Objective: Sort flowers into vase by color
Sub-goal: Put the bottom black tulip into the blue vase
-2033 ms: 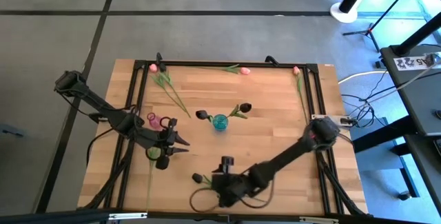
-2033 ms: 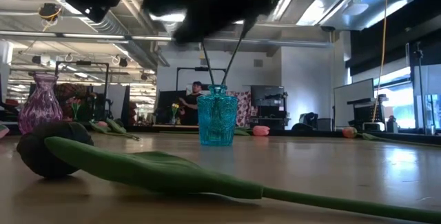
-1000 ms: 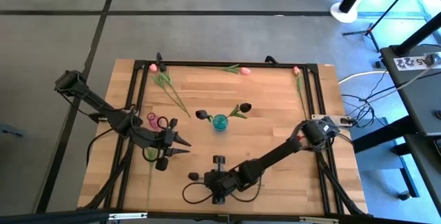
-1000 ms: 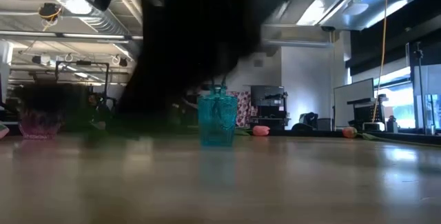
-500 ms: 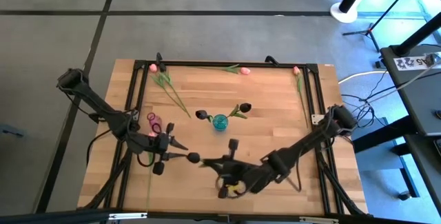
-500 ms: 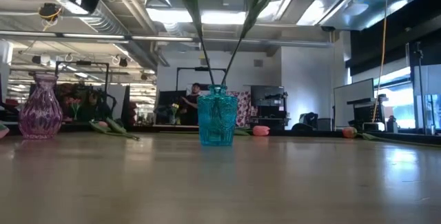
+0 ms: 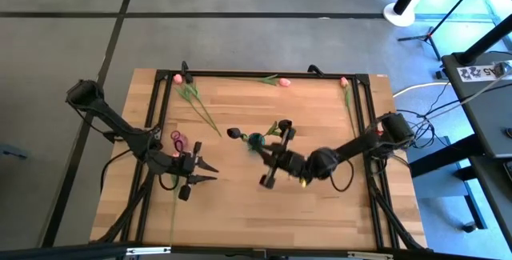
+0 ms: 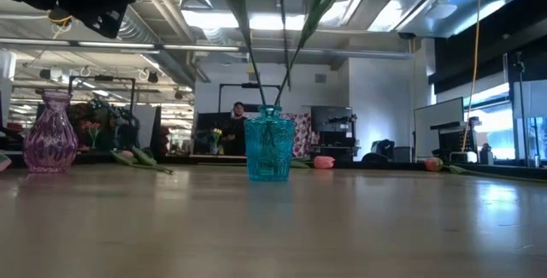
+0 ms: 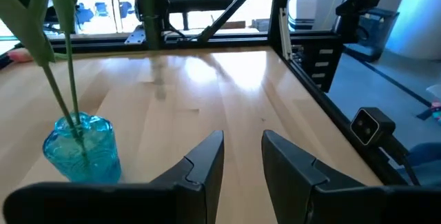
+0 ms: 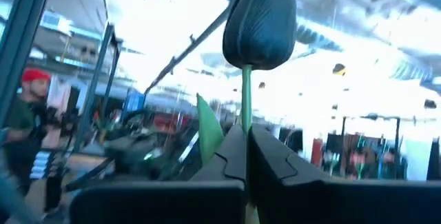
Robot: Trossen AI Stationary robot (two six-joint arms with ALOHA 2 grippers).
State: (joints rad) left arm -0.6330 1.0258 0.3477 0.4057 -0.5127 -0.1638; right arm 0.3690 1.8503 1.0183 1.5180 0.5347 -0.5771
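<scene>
A dark blackish-maroon artificial tulip point(image 10: 260, 23) is held upright by its stem in the clenched right gripper point(image 10: 247, 148), beside the teal glass vase point(image 7: 254, 140). Left gripper point(image 9: 241, 156) is kept released near the pink glass vase point(image 7: 179, 141).

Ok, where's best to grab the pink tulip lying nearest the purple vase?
Take the tulip by its bare lower stem, past the leaves, coming straight down with the fingers across it. It lies flat and slanted on the wood, and that stretch is slim and uncluttered.

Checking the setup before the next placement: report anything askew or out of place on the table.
Nothing damaged or spilled. Three pink tulips lie loose along the far edge, unsorted. The blue vase stands upright; the right claw holds a dark tulip.
</scene>
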